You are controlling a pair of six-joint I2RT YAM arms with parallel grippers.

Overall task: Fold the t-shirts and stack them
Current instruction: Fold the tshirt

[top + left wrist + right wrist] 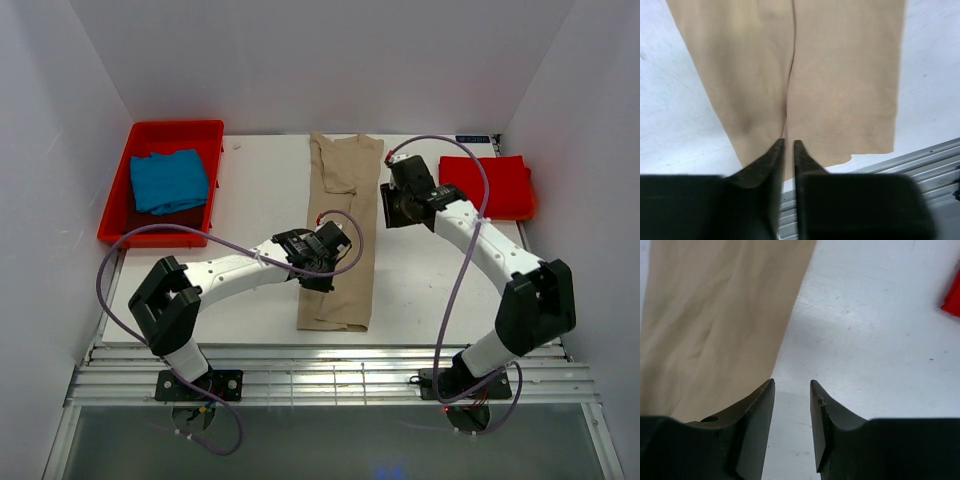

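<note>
Folded tan-beige cloth t-shirt (345, 175), long axis near-to-far on white counter (262, 185); left pincer (788, 142) over its middle, barely parted, empty; right pincer (792, 382) just off its right edge, parted, empty.

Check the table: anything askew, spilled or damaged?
Nothing stands out. The tan-beige cloth t-shirt lies flat as a long lengthwise-folded strip mid-table, the blue cloth t-shirt sits bundled in the red plastic tray, and the folded bright red cloth t-shirt rests far right. No spills or tears visible.
</note>
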